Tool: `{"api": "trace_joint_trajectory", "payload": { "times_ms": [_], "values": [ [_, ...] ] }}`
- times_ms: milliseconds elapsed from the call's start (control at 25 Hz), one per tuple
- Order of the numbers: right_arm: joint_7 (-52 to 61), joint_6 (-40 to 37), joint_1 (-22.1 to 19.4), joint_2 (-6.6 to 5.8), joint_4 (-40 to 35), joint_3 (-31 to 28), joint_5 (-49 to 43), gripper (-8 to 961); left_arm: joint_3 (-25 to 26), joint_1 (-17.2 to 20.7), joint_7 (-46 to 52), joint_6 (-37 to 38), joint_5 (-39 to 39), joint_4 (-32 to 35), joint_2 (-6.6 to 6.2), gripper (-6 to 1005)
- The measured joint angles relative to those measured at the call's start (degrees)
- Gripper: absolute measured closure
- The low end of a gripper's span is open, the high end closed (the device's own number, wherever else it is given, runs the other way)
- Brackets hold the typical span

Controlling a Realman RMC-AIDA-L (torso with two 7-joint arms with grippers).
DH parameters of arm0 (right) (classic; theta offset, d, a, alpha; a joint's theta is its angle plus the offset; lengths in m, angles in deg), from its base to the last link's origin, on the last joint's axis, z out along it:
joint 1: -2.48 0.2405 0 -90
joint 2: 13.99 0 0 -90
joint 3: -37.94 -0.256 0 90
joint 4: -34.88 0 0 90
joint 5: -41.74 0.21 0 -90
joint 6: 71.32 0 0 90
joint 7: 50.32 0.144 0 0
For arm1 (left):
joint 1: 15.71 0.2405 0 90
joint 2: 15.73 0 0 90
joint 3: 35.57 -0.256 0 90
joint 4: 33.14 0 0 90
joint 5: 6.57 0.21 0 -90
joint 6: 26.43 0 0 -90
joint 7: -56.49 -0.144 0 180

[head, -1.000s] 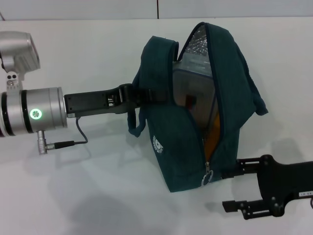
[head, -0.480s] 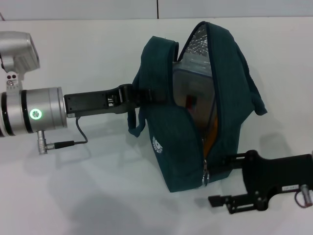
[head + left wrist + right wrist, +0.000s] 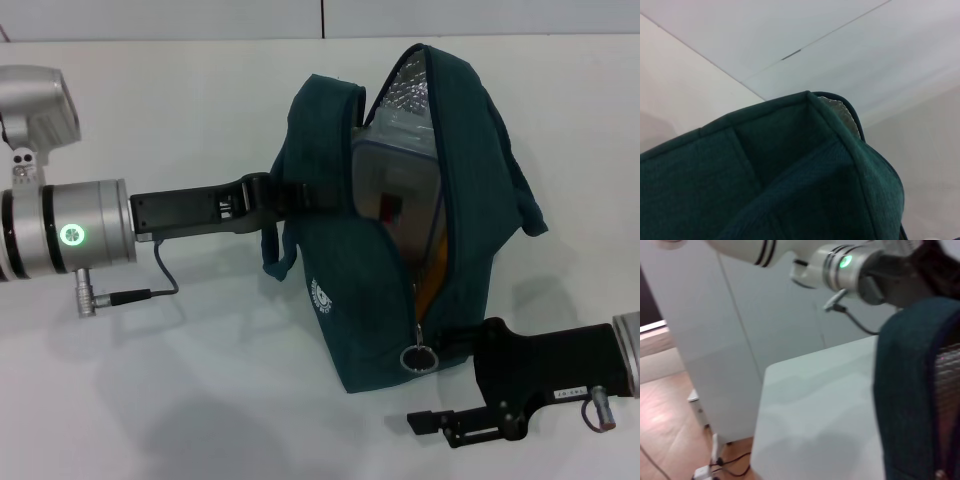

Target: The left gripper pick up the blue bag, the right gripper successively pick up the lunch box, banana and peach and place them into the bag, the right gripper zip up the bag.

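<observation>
Head view: the large dark teal-blue fabric bag (image 3: 400, 230) stands upright on the white desk (image 3: 180, 400), its long axis running up to a peak, its unzipped mouth facing the camera and showing silver foil lining at the top. Inside stands the clear plastic lunch box (image 3: 395, 185) with a blue-rimmed lid and a small red label, set on edge. Below it a yellow-orange strip, probably the banana (image 3: 430, 280), shows through the slit; the rest is hidden. The peach cannot be made out.

The left end effector (image 3: 310, 195) reaches in from the left and is clamped on the bag's upper side by the strap. The right end effector (image 3: 440, 385) sits at the bag's lower front with fingers spread, the upper one touching the metal ring zipper pull (image 3: 418, 357). The left wrist view shows bag fabric up close with a bit of foil lining, and white background above it.
</observation>
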Motion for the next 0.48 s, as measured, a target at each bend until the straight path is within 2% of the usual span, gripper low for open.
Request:
{"api": "trace_joint_trajectory", "payload": {
  "times_ms": [480],
  "values": [
    [-0.12,1.06,-1.2,-0.26,-0.32,-1.41,0.44,264,0.01,0.46,0.0,0.0,0.0,0.0,-0.08,950]
  ]
}}
